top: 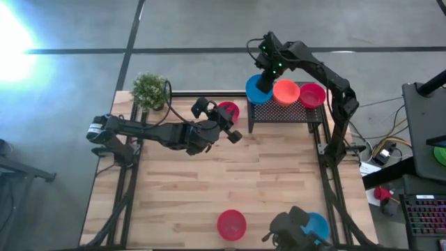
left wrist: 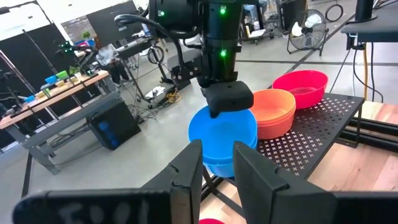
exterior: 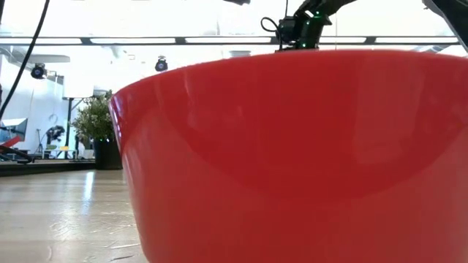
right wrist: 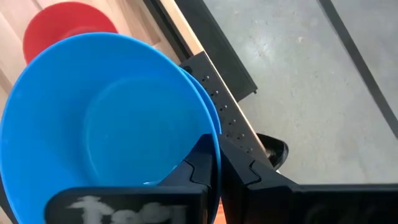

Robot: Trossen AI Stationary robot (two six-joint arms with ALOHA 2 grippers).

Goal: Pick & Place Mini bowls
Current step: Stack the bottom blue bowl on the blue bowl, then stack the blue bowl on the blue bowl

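A black perforated rack (top: pixel 286 111) at the table's far right carries blue bowls, orange bowls (top: pixel 286 90) and a red bowl (top: pixel 312 94). My right gripper (top: pixel 265 78) reaches down over the rack's left end, shut on a blue mini bowl (left wrist: pixel 222 127). That bowl sits directly over another blue bowl (left wrist: pixel 224 165); whether the two touch I cannot tell. My left gripper (top: pixel 233 132) hovers open at mid-table, level and pointing at the rack, with nothing between its fingers (left wrist: pixel 186 171). A red bowl (top: pixel 228 110) lies on the table beside it. My right gripper pinches the blue bowl's rim (right wrist: pixel 214 146), one finger (right wrist: pixel 198 163) inside the bowl and the other (right wrist: pixel 244 171) outside its wall. The fingers come steeply from above, on the bowl's far side. The bowl stays mouth up over the blue bowl below.
A potted plant (top: pixel 148 90) stands at the far left corner. Near the front edge are a red bowl (top: pixel 231 224), which fills the low view (exterior: pixel 292 161), and a blue bowl (top: pixel 319 224) beside a dark device (top: pixel 289 229).
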